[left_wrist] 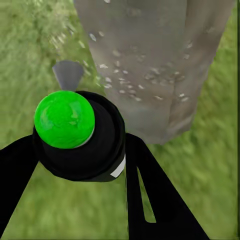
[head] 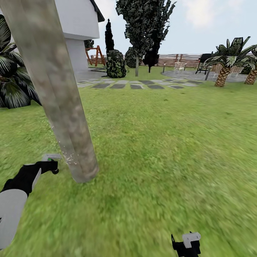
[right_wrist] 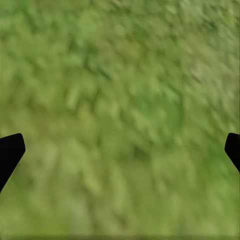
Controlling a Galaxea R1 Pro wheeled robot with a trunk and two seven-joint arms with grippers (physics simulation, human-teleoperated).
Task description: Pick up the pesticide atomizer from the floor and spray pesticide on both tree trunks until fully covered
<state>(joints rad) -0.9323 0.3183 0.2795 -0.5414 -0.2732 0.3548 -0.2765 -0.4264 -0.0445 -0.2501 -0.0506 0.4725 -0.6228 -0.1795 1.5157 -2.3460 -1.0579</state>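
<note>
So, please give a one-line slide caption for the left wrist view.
Left gripper holds the green-topped pesticide atomizer, spraying droplets onto the tree trunk.

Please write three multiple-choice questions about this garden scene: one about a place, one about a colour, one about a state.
1. Where is the nearby tree trunk?
A. ahead of the left gripper
B. beside the palms
C. behind the fence

2. What colour is the atomizer top?
A. red
B. green
C. white

3. What state is the right gripper in?
A. shut on a stone
B. shut on the atomizer
C. open over grass

Answers: 1 A, the left wrist view faces the bark; 2 B, a green knob shows; 3 C, its fingers are apart.
</note>
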